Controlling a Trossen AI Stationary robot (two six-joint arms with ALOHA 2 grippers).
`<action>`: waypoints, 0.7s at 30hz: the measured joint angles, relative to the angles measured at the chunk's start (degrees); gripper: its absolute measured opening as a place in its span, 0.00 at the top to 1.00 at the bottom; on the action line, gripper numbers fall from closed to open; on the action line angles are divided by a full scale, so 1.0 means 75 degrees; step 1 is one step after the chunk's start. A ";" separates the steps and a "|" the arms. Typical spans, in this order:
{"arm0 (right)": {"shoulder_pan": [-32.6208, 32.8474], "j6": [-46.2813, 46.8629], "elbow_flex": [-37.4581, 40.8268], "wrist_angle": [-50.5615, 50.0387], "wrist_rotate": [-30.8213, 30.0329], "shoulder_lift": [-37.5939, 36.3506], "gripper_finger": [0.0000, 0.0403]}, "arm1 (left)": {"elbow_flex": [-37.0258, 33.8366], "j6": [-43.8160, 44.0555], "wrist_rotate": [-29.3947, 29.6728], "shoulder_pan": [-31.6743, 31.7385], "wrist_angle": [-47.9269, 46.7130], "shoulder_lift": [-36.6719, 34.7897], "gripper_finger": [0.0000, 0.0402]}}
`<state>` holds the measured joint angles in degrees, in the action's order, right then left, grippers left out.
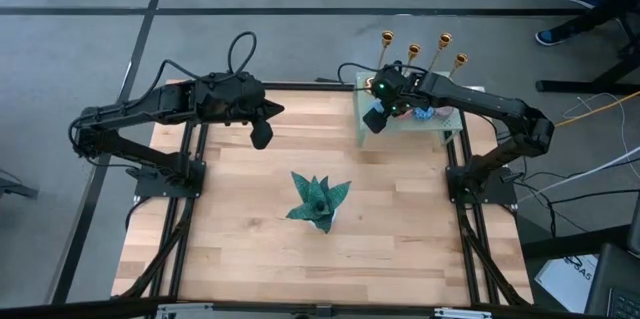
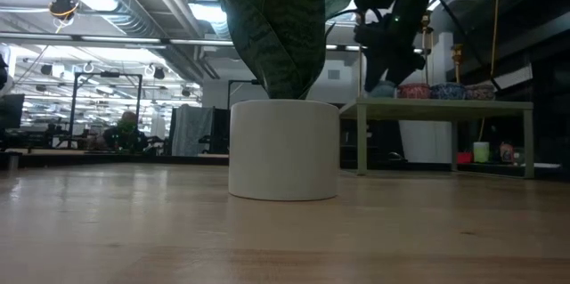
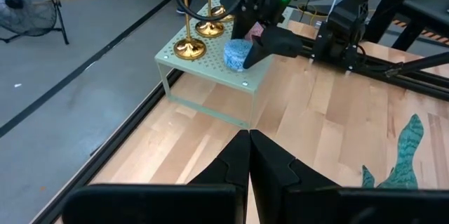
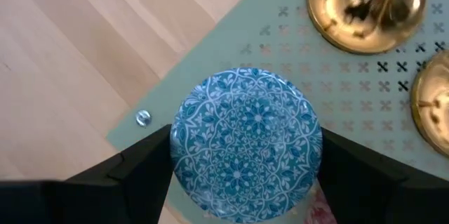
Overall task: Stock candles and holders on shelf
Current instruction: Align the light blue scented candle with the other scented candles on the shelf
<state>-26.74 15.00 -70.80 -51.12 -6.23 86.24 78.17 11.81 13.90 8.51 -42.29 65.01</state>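
The pale green shelf (image 1: 410,121) stands at the table's far right. Several gold holders (image 1: 413,51) stand along its far side; two bases show in the right wrist view (image 4: 365,6). My right gripper (image 1: 375,117) is over the shelf's near left corner, shut on a blue patterned candle (image 4: 245,143). Other candles (image 2: 450,91) lie on the shelf top beside it. My left gripper (image 3: 249,161) is shut and empty, above the table's far left part (image 1: 262,135). My right gripper pinches the blue candle's round side wall (image 4: 181,155) between its two fingers, one on each opposite side. The fingers come from above, pointing down. The candle lies flat, pattern up, its bottom on the shelf top (image 3: 242,76) by the corner.
A teal spiky plant ornament (image 1: 318,202) in a white pot (image 2: 283,149) stands mid-table. The shelf's front edge and a corner screw (image 4: 143,118) are close to the candle. Bare wood lies on the near and left parts of the table (image 1: 230,239).
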 joint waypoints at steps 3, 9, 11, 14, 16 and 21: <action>0.0003 -0.0003 -0.0029 0.0249 0.0041 0.0022 0.24 | 0.0000 -0.0002 0.0001 0.0000 0.0001 0.0000 0.99; 0.0003 -0.0064 -0.0407 -0.0047 0.0072 0.0070 0.24 | 0.0000 -0.0012 0.0001 0.0000 0.0003 0.0000 0.99; 0.0006 -0.0065 -0.0562 -0.0242 0.0069 0.0067 0.21 | 0.0000 -0.0012 0.0001 0.0000 0.0004 0.0000 0.99; 0.0002 -0.0069 -0.0762 -0.0637 0.0063 0.0067 0.16 | 0.0000 -0.0015 0.0001 0.0000 0.0004 0.0000 0.99; 0.0000 -0.0181 -0.0885 -0.0723 0.0080 0.0058 0.11 | 0.0000 -0.0021 0.0003 0.0000 0.0004 0.0000 0.99; -0.0006 -0.0450 -0.1171 -0.0887 0.0182 0.0058 0.04 | 0.0000 -0.0203 0.0022 0.0000 0.0007 0.0000 0.99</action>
<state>-26.79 11.63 -79.58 -57.77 -4.86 86.67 78.17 10.29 14.06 8.51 -42.24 65.01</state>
